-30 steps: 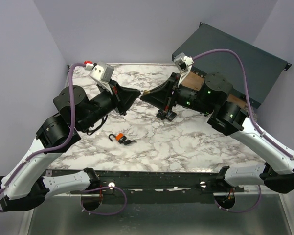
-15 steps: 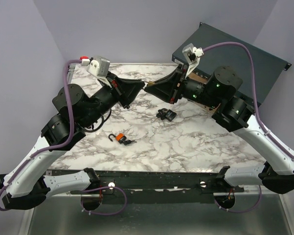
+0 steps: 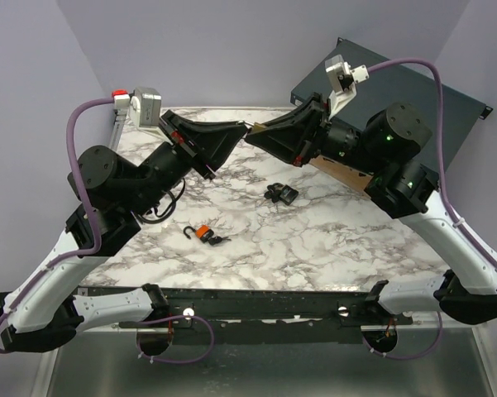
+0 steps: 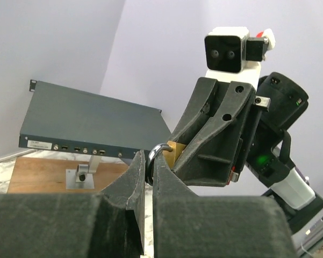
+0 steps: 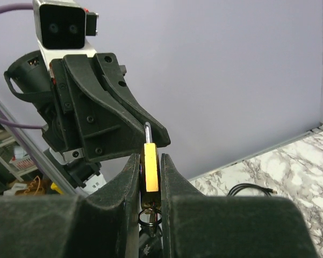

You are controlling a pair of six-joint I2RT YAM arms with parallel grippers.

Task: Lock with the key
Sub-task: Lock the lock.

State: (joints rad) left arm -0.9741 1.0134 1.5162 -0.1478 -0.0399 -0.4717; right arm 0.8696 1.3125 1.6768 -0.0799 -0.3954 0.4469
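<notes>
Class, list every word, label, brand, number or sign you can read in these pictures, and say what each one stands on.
No text can be read in any view.
Dark rack unit: a white sticker and port markings on its front face, too small to read.
Brass padlock between the right fingers: no lettering shows on the visible edge.
Orange padlock on the marble table: too small to tell.

Two arms are counted: the left arm and the right arm. Two grippers are counted: the left gripper and the right gripper. Two padlocks are seen: one brass padlock at far centre and one orange padlock on the one table. One black item is seen mid-table. One rack box and one board are counted far right.
</notes>
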